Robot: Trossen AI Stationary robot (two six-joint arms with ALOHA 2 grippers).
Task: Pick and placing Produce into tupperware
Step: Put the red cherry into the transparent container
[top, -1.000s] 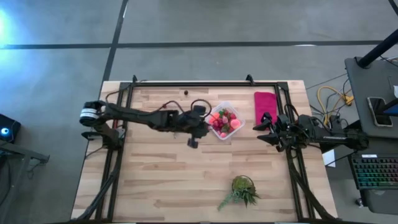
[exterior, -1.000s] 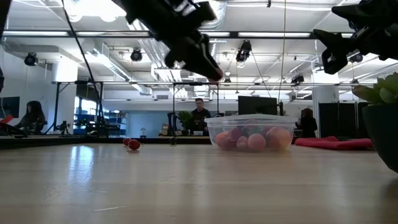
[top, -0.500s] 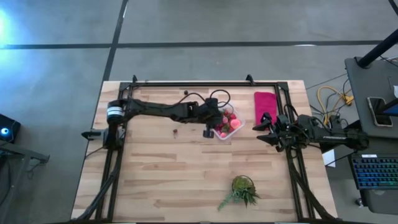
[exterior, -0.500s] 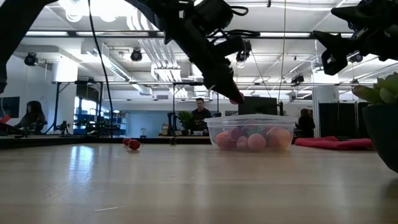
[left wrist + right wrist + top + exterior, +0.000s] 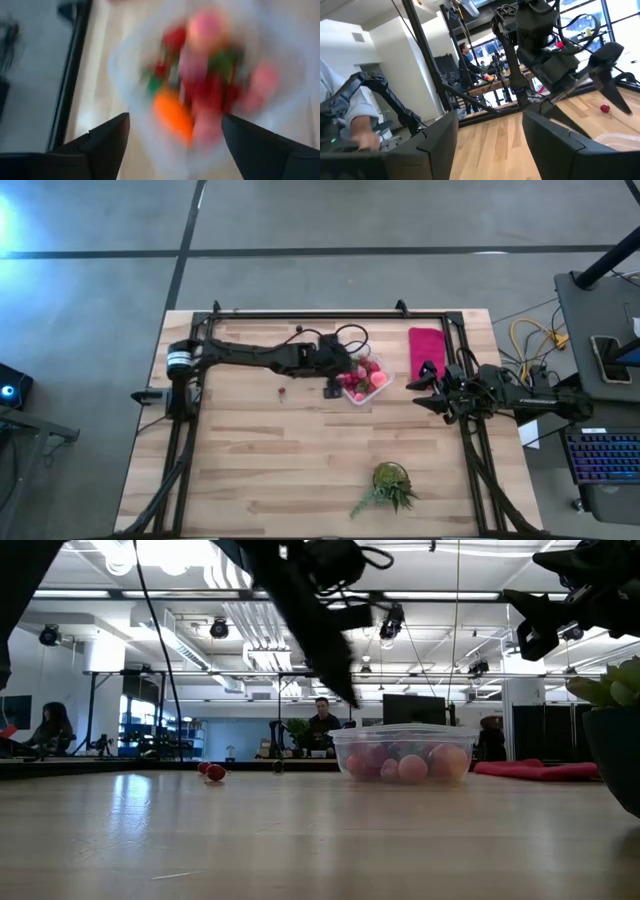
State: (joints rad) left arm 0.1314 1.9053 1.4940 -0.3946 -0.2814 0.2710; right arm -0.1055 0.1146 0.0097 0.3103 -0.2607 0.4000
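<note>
Left hand [image 5: 333, 385] of mine hangs over the counter [image 5: 250, 460] at the near-left edge of the clear plastic tub [image 5: 379, 388], fingers spread wide and holding nothing. Through my left wrist view the two dark fingers [image 5: 107, 140] stand far apart, and between them I look straight down into the tub [image 5: 125, 75], which is blurred but plainly full. An orange carrot piece [image 5: 172, 116] lies among the red and pink berries [image 5: 210, 92], with bits of green mixed in. From table height the tub [image 5: 400, 753] sits on the wood with pink and red pieces [image 5: 412, 766] piled inside, and my left arm crosses above it without touching.

Two pieces lie outside the tub. One small red piece [image 5: 282, 392] rests on the counter just to the left of my left hand, and from table height I see it as a red berry [image 5: 214, 773] well apart from the tub. One dark small piece [image 5: 298, 330] lies near the back rail.

Right hand [image 5: 425, 388] waits at the right side of the counter, fingers spread and holding nothing, just below the magenta cloth [image 5: 426, 346]. A green spiky plant [image 5: 389, 483] stands near the front edge.
</note>
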